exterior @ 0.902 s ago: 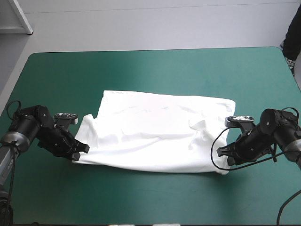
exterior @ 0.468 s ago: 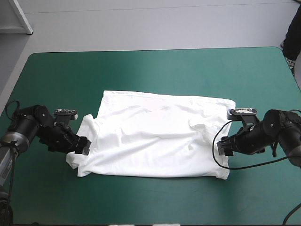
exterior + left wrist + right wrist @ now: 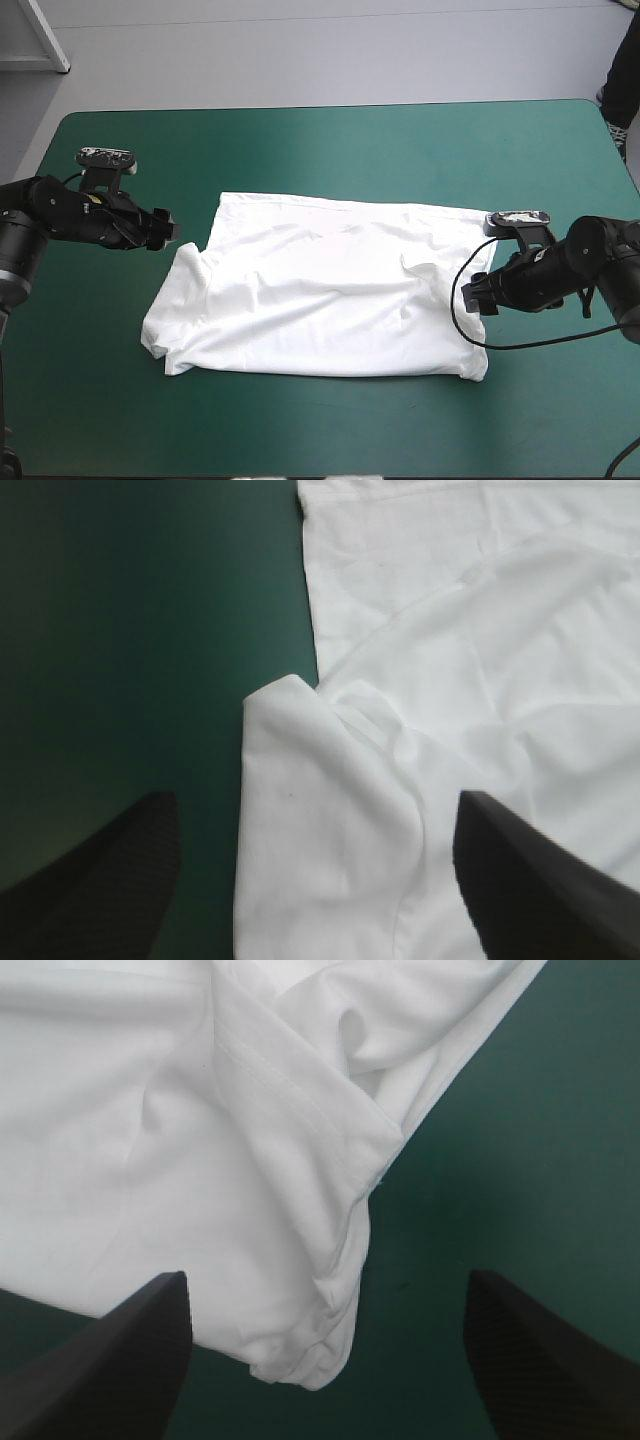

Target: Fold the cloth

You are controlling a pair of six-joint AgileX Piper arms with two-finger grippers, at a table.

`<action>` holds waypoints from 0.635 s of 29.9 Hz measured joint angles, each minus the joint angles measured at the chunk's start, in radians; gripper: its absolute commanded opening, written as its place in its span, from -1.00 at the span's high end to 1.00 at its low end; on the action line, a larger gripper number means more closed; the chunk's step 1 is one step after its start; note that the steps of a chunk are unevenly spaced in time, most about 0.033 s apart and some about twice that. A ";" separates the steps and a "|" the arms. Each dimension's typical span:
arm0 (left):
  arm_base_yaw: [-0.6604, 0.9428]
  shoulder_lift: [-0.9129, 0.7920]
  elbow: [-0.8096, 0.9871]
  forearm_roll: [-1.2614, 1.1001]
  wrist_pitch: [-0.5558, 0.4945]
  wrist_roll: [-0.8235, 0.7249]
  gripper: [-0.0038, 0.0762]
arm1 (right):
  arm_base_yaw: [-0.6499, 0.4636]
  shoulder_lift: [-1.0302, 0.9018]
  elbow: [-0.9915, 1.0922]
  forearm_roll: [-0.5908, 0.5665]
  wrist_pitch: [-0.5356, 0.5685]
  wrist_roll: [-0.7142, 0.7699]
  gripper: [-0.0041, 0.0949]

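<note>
The white T-shirt (image 3: pixel 330 285) lies spread and folded over on the teal-green cover, with wrinkles near its right end. My left gripper (image 3: pixel 168 229) hovers open beyond the shirt's left end, off the cloth. In the left wrist view a folded sleeve corner of the T-shirt (image 3: pixel 330 810) lies ahead between the black fingers (image 3: pixel 95 880), which hold nothing. My right gripper (image 3: pixel 478 295) stands open at the shirt's right edge. The right wrist view shows the T-shirt's (image 3: pixel 200 1140) doubled hem corner ahead of its spread fingers (image 3: pixel 540 1360).
Bare teal-green cover (image 3: pixel 330 150) surrounds the shirt on all sides. A black cable hangs in a loop from the right gripper, over the shirt's right edge.
Both grippers let go of the shirt's left and right ends. The left arm rose and drew back toward the far left. The right gripper backed slightly away. The shirt's left corner dropped flat.
</note>
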 measured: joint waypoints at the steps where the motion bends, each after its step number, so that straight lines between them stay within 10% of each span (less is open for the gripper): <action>1: 0.000 0.000 0.000 0.004 0.002 0.000 -0.49 | 0.000 -0.002 0.000 0.000 0.004 0.000 -0.47; 19: 0.000 0.012 0.323 0.162 -0.181 -0.096 -0.49 | 0.000 -0.078 -0.004 0.024 0.050 0.000 -0.46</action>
